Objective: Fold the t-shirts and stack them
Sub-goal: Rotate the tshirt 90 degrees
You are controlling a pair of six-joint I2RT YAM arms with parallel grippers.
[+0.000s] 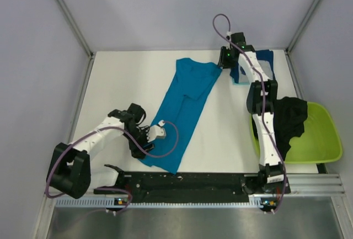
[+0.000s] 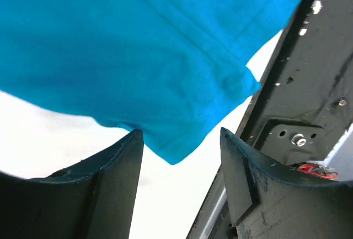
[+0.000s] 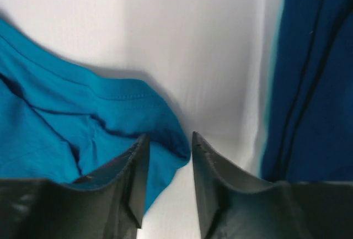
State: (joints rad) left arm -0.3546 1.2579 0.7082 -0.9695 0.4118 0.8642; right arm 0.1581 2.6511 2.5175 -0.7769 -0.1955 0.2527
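The teal-blue t-shirt (image 1: 182,106) lies folded lengthwise down the middle of the white table. My left gripper (image 1: 161,129) is open at its near left hem. In the left wrist view the hem corner (image 2: 182,145) hangs between the open gripper's (image 2: 181,134) fingers without being pinched. My right gripper (image 1: 223,65) is open at the shirt's far right corner. In the right wrist view that gripper (image 3: 170,137) straddles the edge of the teal cloth (image 3: 66,117). The navy shirt (image 1: 265,62) lies folded at the back right, also seen in the right wrist view (image 3: 314,84). The black shirt (image 1: 289,117) drapes over the basin.
A lime-green plastic basin (image 1: 322,137) sits at the right edge of the table beside the right arm. A black mounting rail (image 1: 182,182) runs along the near edge, close to the teal hem, and shows in the left wrist view (image 2: 309,84). Grey walls enclose the table.
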